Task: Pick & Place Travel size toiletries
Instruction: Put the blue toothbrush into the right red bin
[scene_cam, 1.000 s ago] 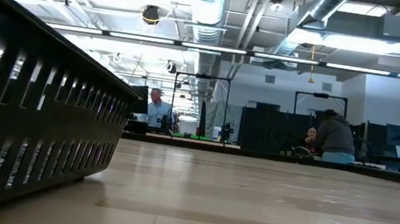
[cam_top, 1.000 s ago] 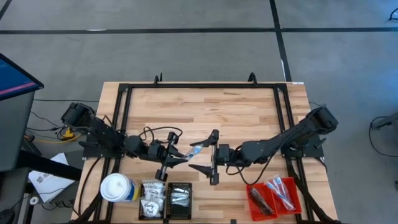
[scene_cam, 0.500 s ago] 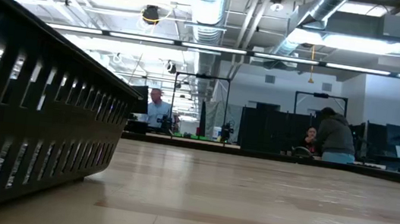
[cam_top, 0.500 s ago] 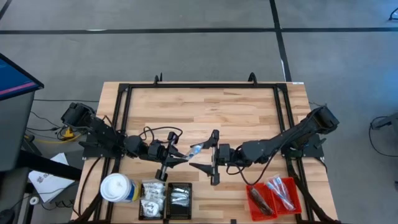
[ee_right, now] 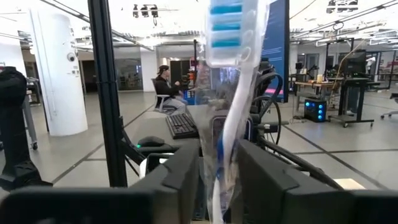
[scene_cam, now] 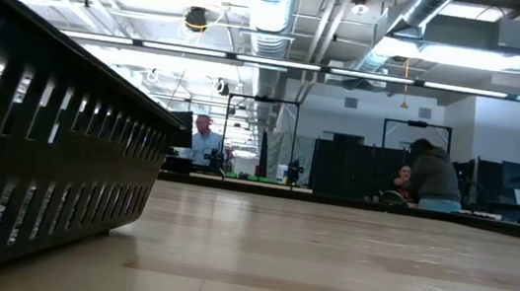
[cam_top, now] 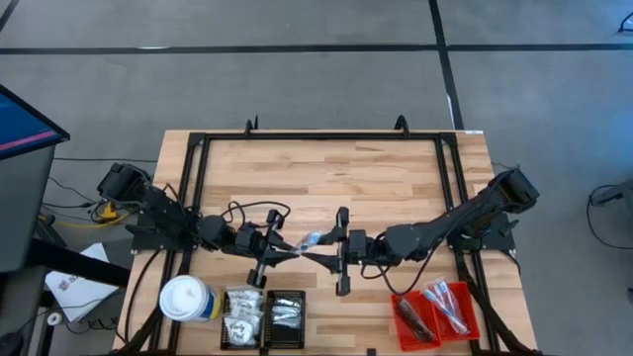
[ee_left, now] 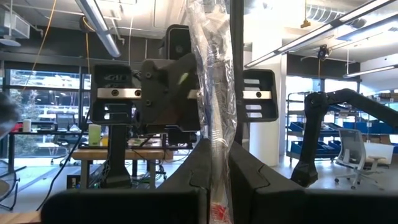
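Observation:
A toothbrush in a clear wrapper (cam_top: pixel 312 238), one of the travel size toiletries, hangs above the table's middle between my two grippers. My left gripper (cam_top: pixel 295 251) comes from the table's left and is shut on it. My right gripper (cam_top: pixel 319 249) faces it from the right, its fingers closed in on the same wrapper. In the right wrist view the blue-and-white brush head (ee_right: pixel 227 28) stands high above the fingers. The low view shows neither gripper. My left gripper (ee_left: pixel 219 186) pinches the lower part of the wrapped toothbrush (ee_left: pixel 217 163) between its two fingers, coming from the table's left and slanting a little upward. The toothbrush stands nearly upright, clear of the table. My right gripper (ee_right: pixel 219 180) has the wrapped handle (ee_right: pixel 229 149) between its two fingers, well below the brush head, and the fingers (ee_right: pixel 186 177) meet the wrapper's sides. It comes from the table's right, about level. The toothbrush rises upright above the fingers, clear of the table.
Along the near edge stand a white-topped canister (cam_top: pixel 188 299), black ribbed trays (cam_top: pixel 263 318) with packets and red trays (cam_top: pixel 436 313) with sticks and dark bars. A black frame (cam_top: pixel 321 135) borders the table. A black tray wall (scene_cam: pixel 42 139) fills the low view's left; people are in the room beyond.
My right gripper's fingers have closed in from wide apart onto the wrapped toothbrush. Both arms and the toothbrush have stayed where they were.

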### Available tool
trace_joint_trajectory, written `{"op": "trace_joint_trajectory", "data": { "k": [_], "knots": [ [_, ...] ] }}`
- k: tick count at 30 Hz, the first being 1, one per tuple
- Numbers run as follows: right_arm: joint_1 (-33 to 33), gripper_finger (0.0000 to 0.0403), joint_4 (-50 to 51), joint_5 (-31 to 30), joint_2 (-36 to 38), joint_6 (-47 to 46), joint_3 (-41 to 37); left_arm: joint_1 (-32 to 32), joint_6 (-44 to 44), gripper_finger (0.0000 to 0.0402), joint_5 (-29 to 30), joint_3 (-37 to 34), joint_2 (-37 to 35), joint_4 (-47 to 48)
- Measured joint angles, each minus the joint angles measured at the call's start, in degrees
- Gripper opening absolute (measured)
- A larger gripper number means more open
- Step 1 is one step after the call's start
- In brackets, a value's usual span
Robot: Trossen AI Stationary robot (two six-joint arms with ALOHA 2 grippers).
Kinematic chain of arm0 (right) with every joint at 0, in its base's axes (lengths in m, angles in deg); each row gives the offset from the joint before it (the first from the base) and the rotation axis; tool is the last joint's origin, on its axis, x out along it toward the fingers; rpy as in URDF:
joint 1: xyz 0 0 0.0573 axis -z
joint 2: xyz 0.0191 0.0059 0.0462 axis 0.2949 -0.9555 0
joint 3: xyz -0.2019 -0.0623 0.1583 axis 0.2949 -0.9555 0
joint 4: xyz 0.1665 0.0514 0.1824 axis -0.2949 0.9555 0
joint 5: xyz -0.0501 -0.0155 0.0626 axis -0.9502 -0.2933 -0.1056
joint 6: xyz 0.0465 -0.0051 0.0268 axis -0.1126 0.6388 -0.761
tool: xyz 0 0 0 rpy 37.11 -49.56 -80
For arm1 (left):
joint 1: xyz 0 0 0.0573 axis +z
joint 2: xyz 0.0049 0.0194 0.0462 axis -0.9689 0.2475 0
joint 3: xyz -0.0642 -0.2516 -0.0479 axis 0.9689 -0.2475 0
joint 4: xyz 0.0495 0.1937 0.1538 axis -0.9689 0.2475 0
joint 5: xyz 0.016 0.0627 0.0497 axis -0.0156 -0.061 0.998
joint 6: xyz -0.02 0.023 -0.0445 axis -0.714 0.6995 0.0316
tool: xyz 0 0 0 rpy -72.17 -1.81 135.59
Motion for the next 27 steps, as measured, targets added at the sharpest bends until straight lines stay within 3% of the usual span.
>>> {"op": "trace_joint_trajectory", "data": {
  "k": [9, 15, 21, 27],
  "knots": [
    [0.04, 0.0011, 0.63, -0.04, 0.00, 0.05, 0.00, -0.02, 0.02, 0.0025, -0.03, 0.00, 0.00, 0.11],
    [0.03, 0.0036, 0.81, -0.02, 0.00, 0.00, 0.00, -0.02, -0.02, 0.0049, -0.07, 0.00, 0.02, 0.06],
    [0.00, 0.0010, 1.27, -0.02, 0.00, 0.01, 0.00, -0.02, 0.03, 0.0064, -0.07, 0.00, 0.02, 0.01],
    [-0.16, 0.0021, 1.64, -3.07, 0.01, 0.26, -0.02, -1.26, 1.47, 0.0108, 1.97, 0.02, 0.02, -0.03]
  ]
}}
